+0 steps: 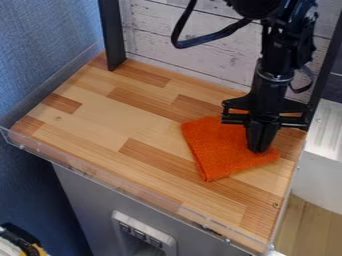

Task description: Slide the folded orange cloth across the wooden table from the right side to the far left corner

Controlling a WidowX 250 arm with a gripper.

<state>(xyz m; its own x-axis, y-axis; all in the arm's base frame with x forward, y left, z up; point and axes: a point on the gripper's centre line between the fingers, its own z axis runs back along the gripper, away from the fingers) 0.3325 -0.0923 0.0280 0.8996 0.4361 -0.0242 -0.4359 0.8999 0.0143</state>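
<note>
The black gripper (259, 149) is noted pointing down over the orange cloth (217, 150), near the side of the worktop (100, 115) facing the white unit (324, 172). Its fingers are seen drawn together, tips at the cloth; whether any fabric is pinched cannot be told. The cloth is laid flat below the gripper, most of it spread toward the blue wall (50, 55) and the camera.

The longest stretch of boards is found on the blue-wall side of the gripper; a narrower margin is left on the white-unit side. Behind the gripper, movement is bounded by the whitewashed plank panel (184, 42) and a dark post (323, 75) — close by. A second post (112, 37) is placed well apart, toward the blue wall. The camera-side edge is bordered by a clear lip (127, 191).
</note>
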